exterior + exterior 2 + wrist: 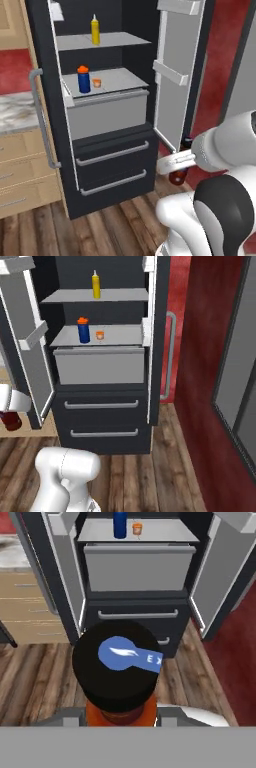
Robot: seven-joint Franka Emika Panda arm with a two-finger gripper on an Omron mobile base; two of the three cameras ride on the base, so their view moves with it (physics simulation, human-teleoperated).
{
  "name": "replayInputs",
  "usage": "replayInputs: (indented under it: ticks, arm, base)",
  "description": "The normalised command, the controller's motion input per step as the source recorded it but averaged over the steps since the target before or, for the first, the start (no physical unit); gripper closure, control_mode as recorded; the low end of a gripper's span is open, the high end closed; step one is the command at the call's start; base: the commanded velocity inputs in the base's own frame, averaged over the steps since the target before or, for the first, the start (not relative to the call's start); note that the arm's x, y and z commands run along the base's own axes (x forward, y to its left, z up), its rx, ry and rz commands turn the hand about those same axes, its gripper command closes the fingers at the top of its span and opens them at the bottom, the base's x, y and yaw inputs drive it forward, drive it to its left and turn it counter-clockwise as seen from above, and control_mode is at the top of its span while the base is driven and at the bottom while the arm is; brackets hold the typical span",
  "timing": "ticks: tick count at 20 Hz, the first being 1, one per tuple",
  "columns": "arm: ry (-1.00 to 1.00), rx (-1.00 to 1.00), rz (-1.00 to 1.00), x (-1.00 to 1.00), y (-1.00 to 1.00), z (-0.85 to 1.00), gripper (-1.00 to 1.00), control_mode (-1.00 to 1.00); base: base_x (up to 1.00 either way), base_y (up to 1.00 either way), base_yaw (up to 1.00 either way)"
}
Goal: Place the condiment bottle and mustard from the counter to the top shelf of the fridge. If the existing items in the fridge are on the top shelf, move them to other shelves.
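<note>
Pincer (120, 714) pinched the dark red-brown sauce bottle with black cap (116, 667), held low before the open black fridge (110, 165), probably for lifting to the top grey shelf (115, 40), where the yellow mustard bottle (95, 31) stood.

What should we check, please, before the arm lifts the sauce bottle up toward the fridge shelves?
1. Grip on the condiment bottle: ok. The hand view has its black cap right at the gripper, jaws closed on it.
2. Fridge doors: ok, both stand open.
3. Room on the top shelf: ok. The mustard stands near the middle, with bare plate on either side.
4. Top shelf free of other items: ok. The blue jar and the orange cup sit on the lower shelf.
5. Path upward: cannot tell. The bottle hangs low beside the right-hand door.
</note>
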Motion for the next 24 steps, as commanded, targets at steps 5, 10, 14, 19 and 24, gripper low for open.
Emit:
replayInputs:
  ticks: [5,10,14,19,24]
  arm:
    - [0.0,0.0,0.0,0.0,0.0,0.0,1.0,1.0]
    - [0.0,0.0,0.0,0.0,0.0,0.0,1.0,1.0]
    - [0.0,0.0,0.0,0.0,0.0,0.0,1.0,1.0]
    - [0.0,0.0,0.0,0.0,0.0,0.0,1.0,1.0]
    - [0.0,0.0,0.0,0.0,0.0,0.0,1.0,1.0]
  base:
    - [0.68,-0.08,0.07]
    - [0.77,0.06,0.1]
    - [0.67,0.0,0.08]
    - [0.74,0.0,0.05]
    - [0.68,-0.03,0.05]
